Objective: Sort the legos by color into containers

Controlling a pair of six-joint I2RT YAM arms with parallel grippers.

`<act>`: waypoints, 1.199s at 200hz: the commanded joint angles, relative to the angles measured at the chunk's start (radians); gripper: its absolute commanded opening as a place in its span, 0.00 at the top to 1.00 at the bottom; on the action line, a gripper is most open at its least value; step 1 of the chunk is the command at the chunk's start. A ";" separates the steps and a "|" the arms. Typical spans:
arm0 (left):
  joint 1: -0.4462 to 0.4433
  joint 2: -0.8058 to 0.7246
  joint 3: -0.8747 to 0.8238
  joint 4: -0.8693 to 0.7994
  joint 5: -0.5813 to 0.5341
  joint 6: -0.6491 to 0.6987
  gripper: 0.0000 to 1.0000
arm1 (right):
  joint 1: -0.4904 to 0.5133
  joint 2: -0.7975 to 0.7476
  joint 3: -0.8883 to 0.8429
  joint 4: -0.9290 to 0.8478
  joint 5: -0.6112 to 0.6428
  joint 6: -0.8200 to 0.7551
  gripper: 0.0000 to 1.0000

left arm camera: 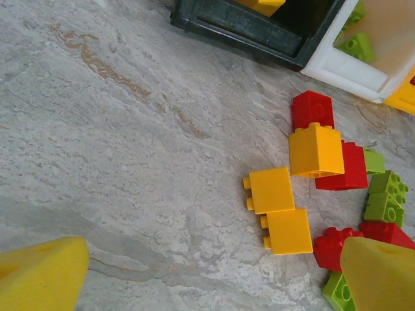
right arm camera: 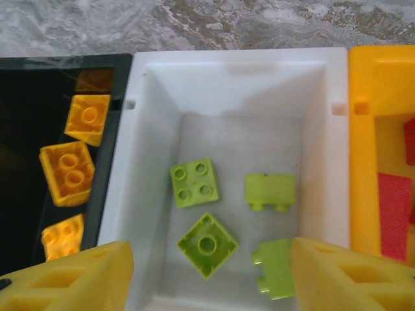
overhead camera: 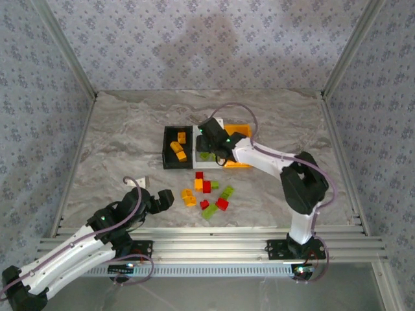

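The containers stand in a row: black bin [overhead camera: 176, 148], white bin [overhead camera: 206, 155], orange-yellow bin [overhead camera: 240, 133]. My right gripper [right arm camera: 207, 285] hangs open over the white bin [right arm camera: 240, 57], nothing between its fingers [right arm camera: 71, 278]. Several lime green legos [right arm camera: 194, 183] lie on that bin's floor, one partly hidden behind my right finger. Orange legos [right arm camera: 67, 173] lie in the black bin, red ones [right arm camera: 394, 214] in the orange-yellow bin. Loose legos [overhead camera: 207, 194] lie on the table. My left gripper [left arm camera: 214, 285] is open, low and just left of two orange bricks [left arm camera: 271, 190].
The loose pile holds red [left arm camera: 312, 109], orange [left arm camera: 316, 150] and green [left arm camera: 386, 196] bricks close together, near the bins' front wall [left arm camera: 259, 32]. The small white piece left of the pile is part of my left arm. Aluminium rails [overhead camera: 207, 249] run along the near edge.
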 commanded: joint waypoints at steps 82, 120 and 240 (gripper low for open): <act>0.002 -0.007 0.023 -0.021 -0.035 -0.014 0.00 | 0.300 -0.375 -0.484 -0.143 0.144 0.304 0.27; 0.004 -0.006 0.005 -0.005 -0.033 -0.022 0.00 | 0.370 -0.397 -0.636 -0.042 0.139 0.569 0.25; 0.005 -0.049 -0.025 -0.007 -0.022 -0.034 0.00 | 0.392 -0.333 -0.655 -0.088 0.142 0.747 0.52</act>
